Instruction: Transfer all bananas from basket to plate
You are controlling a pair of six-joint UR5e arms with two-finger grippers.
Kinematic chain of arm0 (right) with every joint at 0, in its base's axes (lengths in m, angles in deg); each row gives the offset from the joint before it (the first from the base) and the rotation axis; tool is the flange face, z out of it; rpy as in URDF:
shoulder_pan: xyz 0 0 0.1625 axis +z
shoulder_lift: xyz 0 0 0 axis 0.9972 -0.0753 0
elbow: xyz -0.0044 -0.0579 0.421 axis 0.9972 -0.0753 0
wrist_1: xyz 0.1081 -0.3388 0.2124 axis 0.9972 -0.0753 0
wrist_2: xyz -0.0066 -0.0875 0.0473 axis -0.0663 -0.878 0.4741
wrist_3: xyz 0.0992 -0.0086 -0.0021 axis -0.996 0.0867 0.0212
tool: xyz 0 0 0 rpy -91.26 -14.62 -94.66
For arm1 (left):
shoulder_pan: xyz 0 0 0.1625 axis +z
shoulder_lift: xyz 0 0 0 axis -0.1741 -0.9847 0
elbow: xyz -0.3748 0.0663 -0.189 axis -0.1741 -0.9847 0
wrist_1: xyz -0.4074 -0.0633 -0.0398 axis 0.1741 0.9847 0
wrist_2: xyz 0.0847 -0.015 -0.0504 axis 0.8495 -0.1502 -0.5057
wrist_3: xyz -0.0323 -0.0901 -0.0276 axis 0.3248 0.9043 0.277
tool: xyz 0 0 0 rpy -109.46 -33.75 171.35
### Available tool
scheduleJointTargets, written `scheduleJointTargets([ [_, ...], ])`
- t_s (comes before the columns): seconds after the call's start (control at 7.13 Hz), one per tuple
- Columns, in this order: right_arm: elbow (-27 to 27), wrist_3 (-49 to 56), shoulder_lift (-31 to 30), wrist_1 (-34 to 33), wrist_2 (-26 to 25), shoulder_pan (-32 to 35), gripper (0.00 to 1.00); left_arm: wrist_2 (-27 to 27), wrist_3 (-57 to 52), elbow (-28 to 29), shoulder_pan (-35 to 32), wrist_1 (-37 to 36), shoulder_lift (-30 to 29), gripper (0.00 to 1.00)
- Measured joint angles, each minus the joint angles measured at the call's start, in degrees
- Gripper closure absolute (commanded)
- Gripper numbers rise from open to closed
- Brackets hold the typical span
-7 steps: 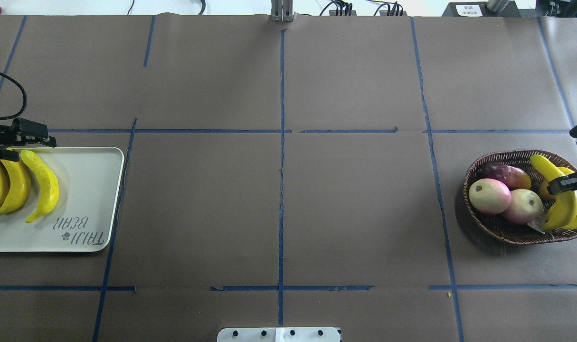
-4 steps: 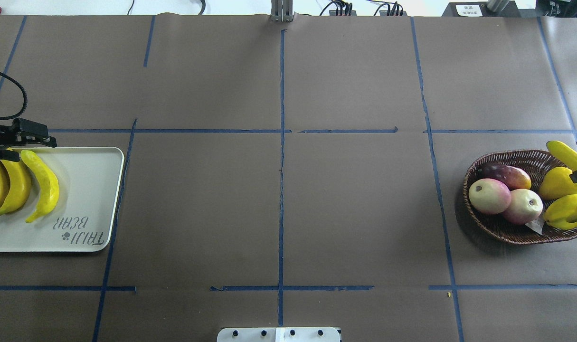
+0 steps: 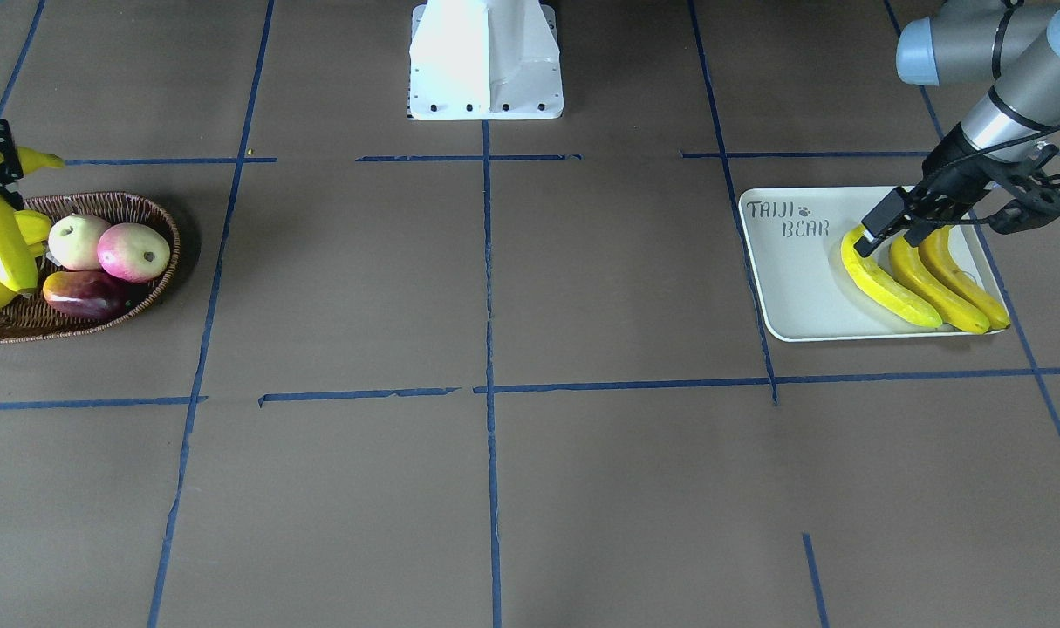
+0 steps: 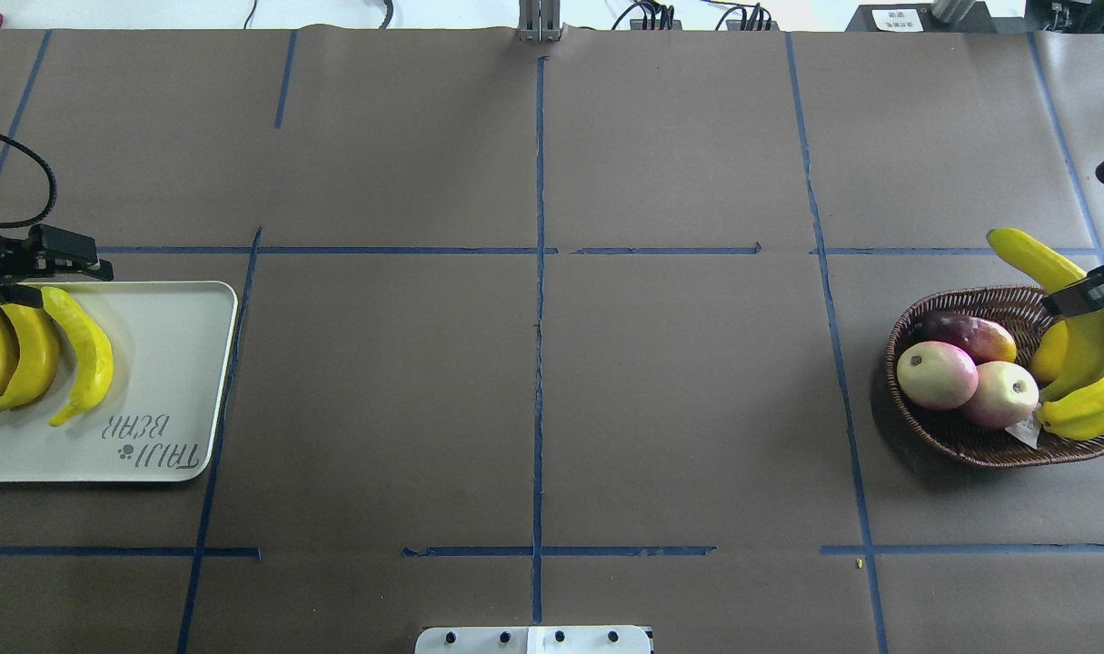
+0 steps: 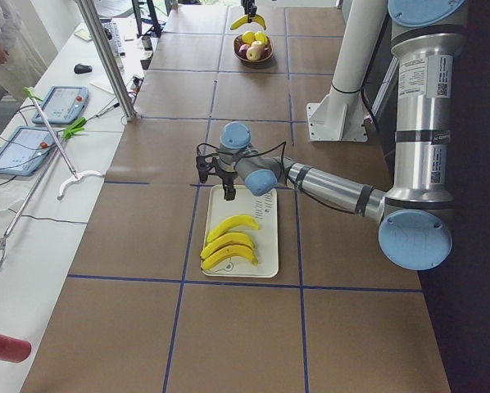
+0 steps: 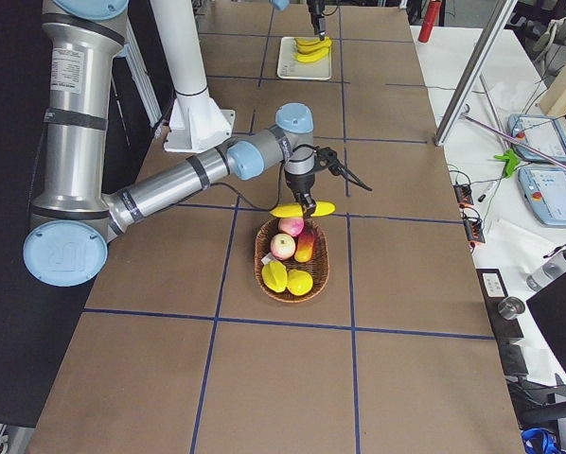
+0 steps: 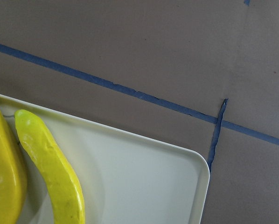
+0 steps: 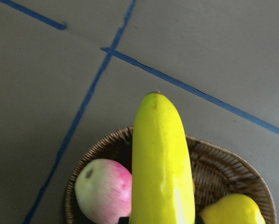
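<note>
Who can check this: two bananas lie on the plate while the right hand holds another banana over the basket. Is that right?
No. The count is wrong: three bananas lie on the plate, as the overhead exterior view shows, while the right hand holds another banana over the basket.

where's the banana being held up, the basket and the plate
held banana (image 4: 1035,261), overhead view, on its far half
basket (image 4: 947,431), overhead view, on its near woven wall
plate (image 4: 170,363), overhead view, on its bare floor
</note>
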Motion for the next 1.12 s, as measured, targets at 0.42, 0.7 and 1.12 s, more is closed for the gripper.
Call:
scheduleJointTargets([
  [0.42,-2.83,-8.59,10.48,2.72,0.57,-9.23,0.94,-0.05,0.0,-1.06,0.19,3.88,-0.33,0.0],
  [0.7,-4.18,-21.82,17.03,6.04,-0.58,-15.41,0.95,-0.21,0.76,-3.24,0.68,4.54,-1.51,0.01],
  [1.12,-5.84,-36.08,26.04,7.02,-7.91,-23.86,0.96,-1.34,15.54,-3.56,4.89,4.14,-10.25,0.01],
])
